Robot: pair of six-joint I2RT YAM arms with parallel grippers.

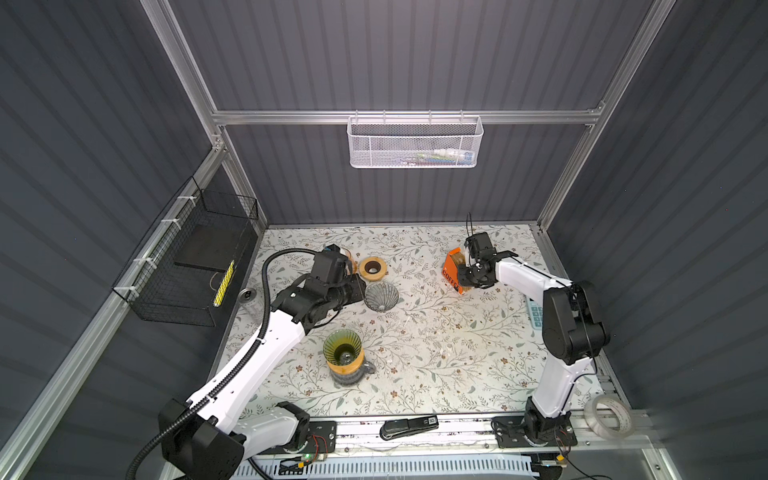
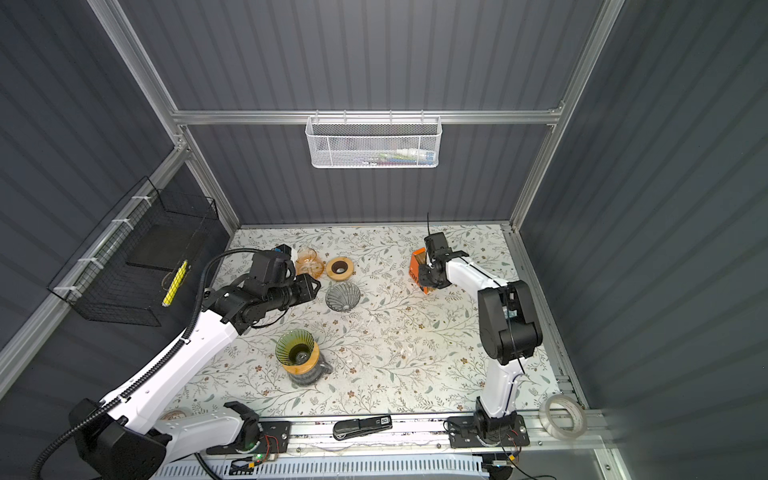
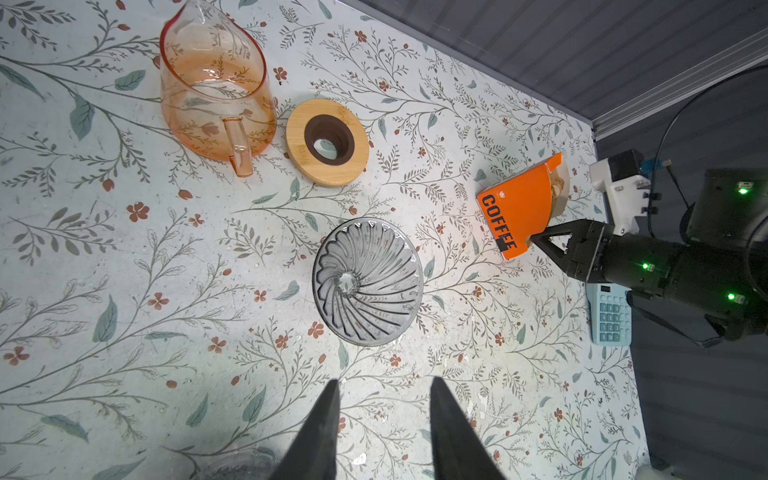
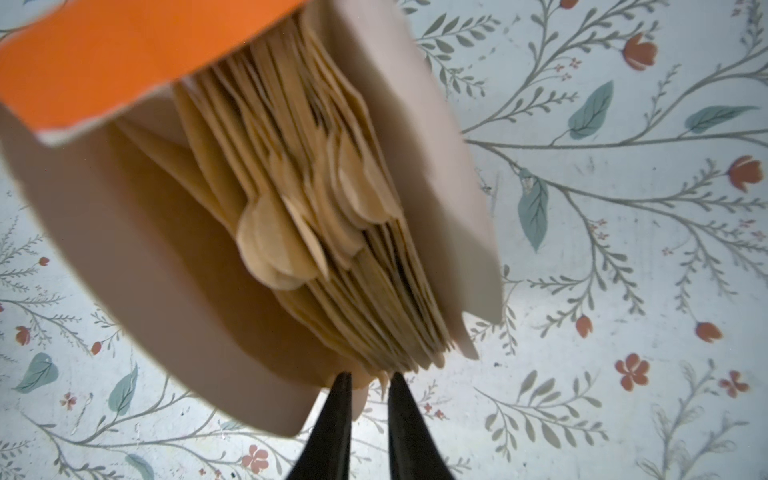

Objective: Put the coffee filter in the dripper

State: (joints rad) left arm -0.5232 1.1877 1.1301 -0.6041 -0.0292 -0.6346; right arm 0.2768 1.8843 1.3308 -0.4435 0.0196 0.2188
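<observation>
An orange box (image 1: 451,270) (image 3: 519,208) marked COFFEE stands at the back right, full of brown paper coffee filters (image 4: 311,187). My right gripper (image 4: 369,374) (image 1: 467,280) is at the box's open end. Its jaws stand narrowly open, tips at the edge of the filter stack. A grey ribbed glass dripper (image 1: 381,295) (image 3: 368,282) sits mouth-up on the table. Just left of it my left gripper (image 3: 383,380) (image 1: 359,286) is open and empty. A green dripper (image 1: 342,348) (image 2: 295,347) rests on a wooden collar over a grey cup, nearer the front.
An orange glass jug (image 3: 216,83) and a wooden ring (image 3: 327,141) lie behind the grey dripper. A blue calculator (image 3: 609,316) lies under the right arm. A stapler (image 1: 409,426) and a tape roll (image 1: 609,415) sit on the front rail. A black wire basket (image 1: 187,266) hangs on the left wall.
</observation>
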